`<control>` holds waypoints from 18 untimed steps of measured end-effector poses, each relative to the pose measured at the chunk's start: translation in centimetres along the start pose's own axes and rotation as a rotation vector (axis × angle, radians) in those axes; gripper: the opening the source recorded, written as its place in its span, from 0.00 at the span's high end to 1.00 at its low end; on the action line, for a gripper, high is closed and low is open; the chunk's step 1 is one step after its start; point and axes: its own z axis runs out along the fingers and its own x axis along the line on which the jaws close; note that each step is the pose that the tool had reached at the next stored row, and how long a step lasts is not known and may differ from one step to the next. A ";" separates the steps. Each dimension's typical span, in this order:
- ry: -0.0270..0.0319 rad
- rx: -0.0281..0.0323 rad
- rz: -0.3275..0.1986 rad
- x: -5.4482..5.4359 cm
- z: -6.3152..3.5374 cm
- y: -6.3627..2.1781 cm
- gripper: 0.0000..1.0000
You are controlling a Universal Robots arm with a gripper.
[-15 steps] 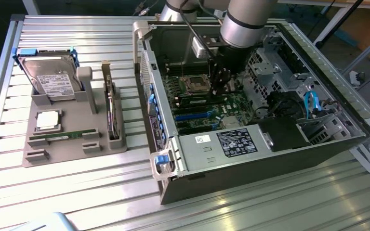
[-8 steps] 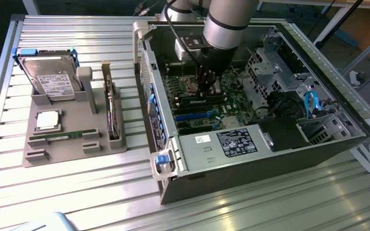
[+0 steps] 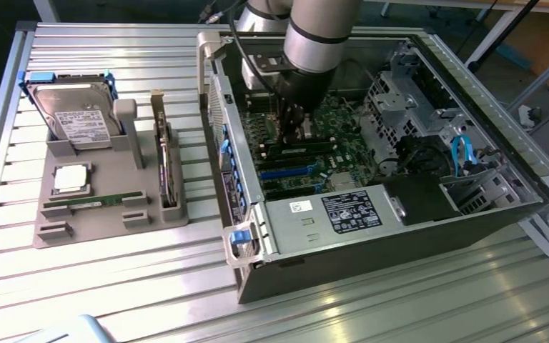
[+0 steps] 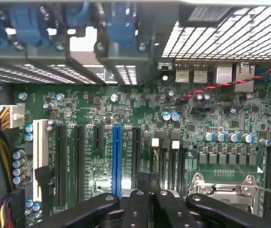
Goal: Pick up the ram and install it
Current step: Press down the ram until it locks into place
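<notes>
One ram stick lies flat in the grey holder tray on the slatted tabletop, at about nine o'clock from the open computer case — green, thin, with a pale label too small to read. On the same tray sit one hard drive standing at the twelve o'clock end, one square silver processor just above the ram, and one wider green card set on edge along the tray's three o'clock side.

The claw is down inside the case over the motherboard, its fingers pressed together — nothing can be seen pinched between them, and whether the tips touch the board I cannot tell. In the wrist view they hang to the right of one blue expansion slot, with black slots on either side and one white slot further off.

The hard drive's white label and the power supply's black sticker carry print, none of it legible.
</notes>
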 end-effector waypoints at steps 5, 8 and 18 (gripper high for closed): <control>0.0000 -0.0001 0.001 -0.2 0.07 0.26 0.90; -0.0006 0.0002 0.001 -0.2 0.16 0.28 0.90; -0.0033 0.0001 0.001 -0.3 0.74 0.43 0.90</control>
